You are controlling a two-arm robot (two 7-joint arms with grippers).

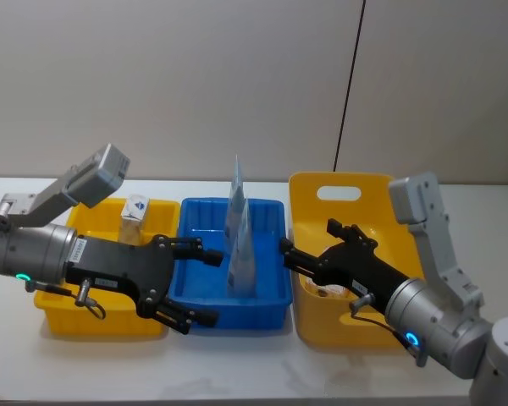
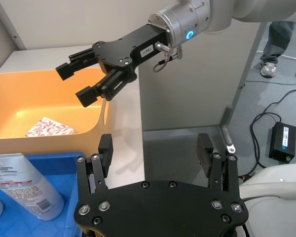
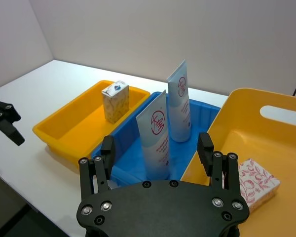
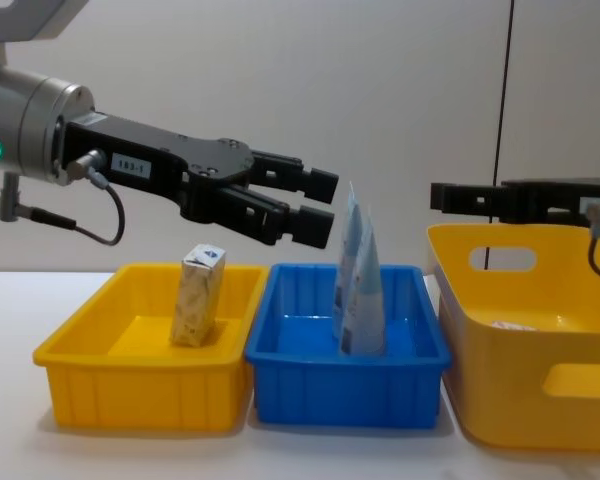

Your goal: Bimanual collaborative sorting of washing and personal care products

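Black left gripper (image 1: pixel 205 286) reached level above blue tray (image 1: pixel 262 315), jaws spread | right gripper (image 1: pixel 307 241) above yellow bin (image 1: pixel 339 331), jaws spread | pale blue tubes (image 1: pixel 240 245) upright in blue tray | cream carton (image 1: pixel 136 218) in yellow tray (image 1: pixel 102 326) | red-patterned carton (image 3: pixel 256 182) in bin, mostly hidden under right gripper in head view

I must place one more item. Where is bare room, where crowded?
Free: the yellow tray floor beside the cream carton; the yellow bin floor beside the red-patterned carton. Crowded: the blue tray middle, two tubes upright, left gripper and right gripper flanking above.
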